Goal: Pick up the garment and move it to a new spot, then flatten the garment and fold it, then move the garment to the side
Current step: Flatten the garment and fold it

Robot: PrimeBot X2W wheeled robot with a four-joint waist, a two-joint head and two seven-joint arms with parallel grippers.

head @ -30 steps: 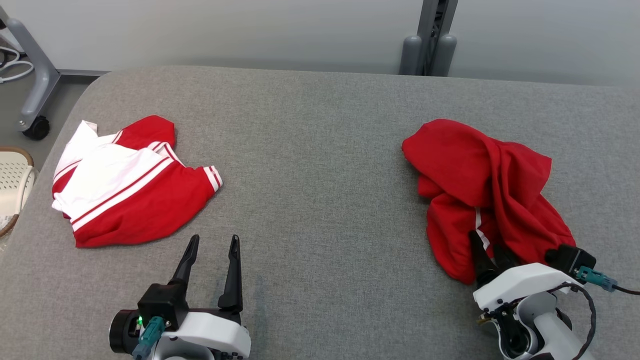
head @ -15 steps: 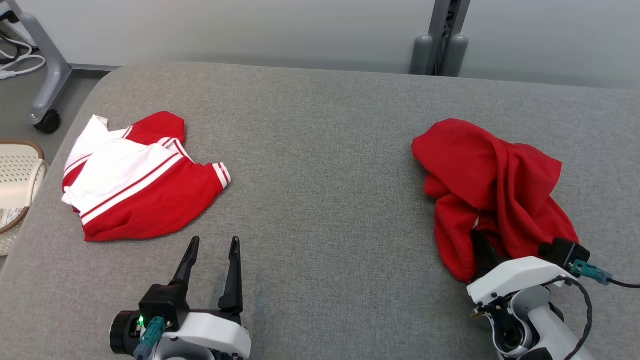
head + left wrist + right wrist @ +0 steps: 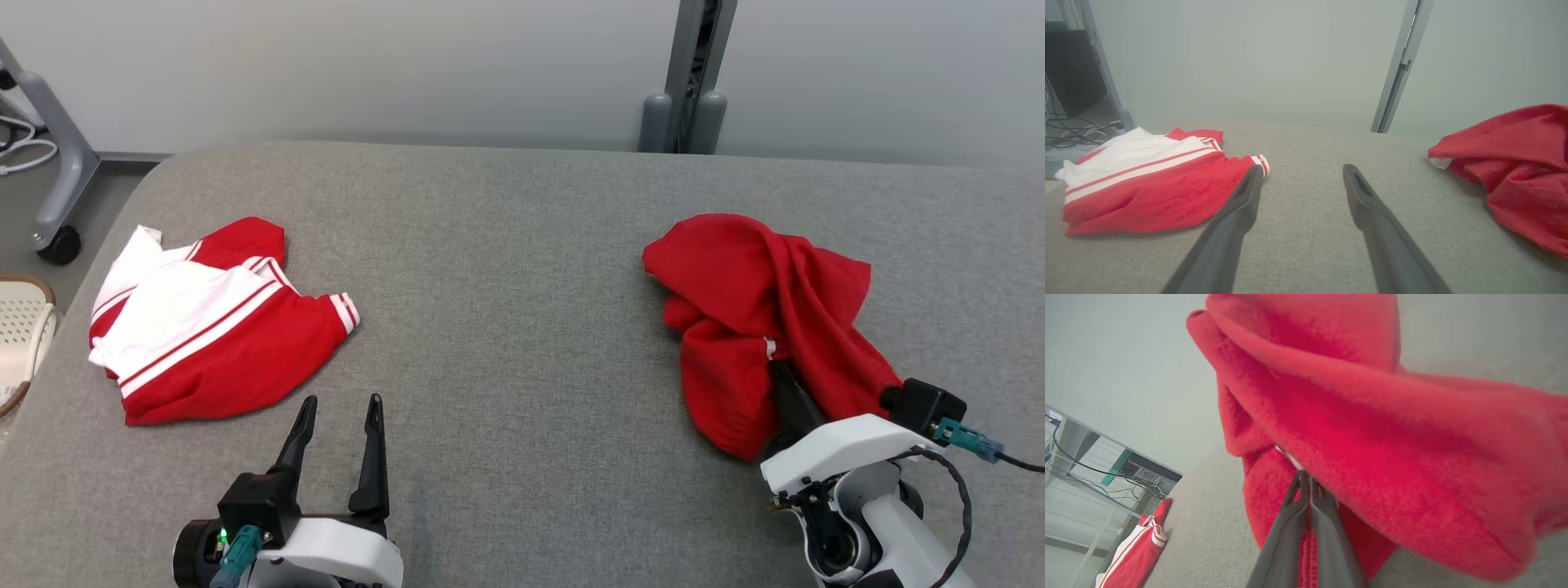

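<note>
The garment [image 3: 759,294] is a crumpled red heap with a bit of white trim, lying on the right of the grey table [image 3: 506,286]. My right gripper [image 3: 775,371] reaches into its near edge, and the fingertips sit under a fold. In the right wrist view the two fingers are pressed together, and the right gripper [image 3: 1306,477] is shut on a pinch of the garment [image 3: 1372,416]. My left gripper [image 3: 341,400] stands open over bare table at the lower left, with nothing between its fingers. The left wrist view shows the left gripper [image 3: 1302,167] with the garment [image 3: 1515,163] far off to its right.
A second garment [image 3: 212,327], red with white panels and stripes, lies folded at the table's left; it also shows as the folded garment [image 3: 1143,179] [image 3: 1133,555]. A pale basket [image 3: 20,327] sits off the left edge. A wheeled stand leg [image 3: 57,163] and a grey post [image 3: 690,82] stand behind.
My right gripper's fingers have closed on the near edge of the red garment, bunching the cloth slightly. The left gripper stayed open and still. The head camera shifted a little.
</note>
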